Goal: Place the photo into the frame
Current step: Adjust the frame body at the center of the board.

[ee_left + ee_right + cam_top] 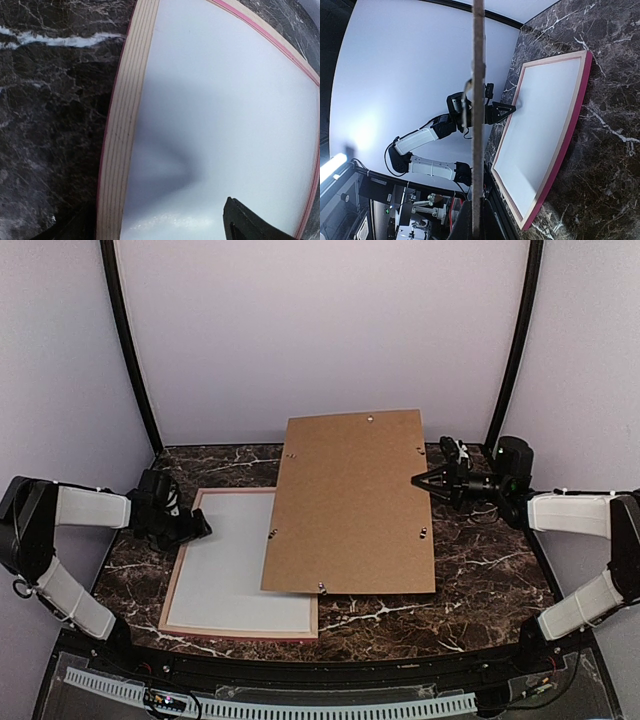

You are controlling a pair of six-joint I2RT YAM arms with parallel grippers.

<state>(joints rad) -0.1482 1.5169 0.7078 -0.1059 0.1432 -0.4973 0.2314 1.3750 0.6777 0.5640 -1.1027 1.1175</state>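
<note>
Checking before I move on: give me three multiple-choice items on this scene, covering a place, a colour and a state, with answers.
1. Where is the brown backing board relative to the frame?
A. Lying flat inside it
B. Held up over its right side
C. On the table to its left

2. What colour is the frame's outer edge?
A. Blue
B. Black
C. Pink-red

3. How do the left gripper's jaws stand?
A. Open
B. Shut on the board
C. Shut on the frame

Answers:
1 B: the right gripper grips the board's right edge, and the board overlaps the frame.
2 C: the right wrist view shows the pink-red side.
3 A: the jaws stand apart either side of the frame's left rim.
</note>
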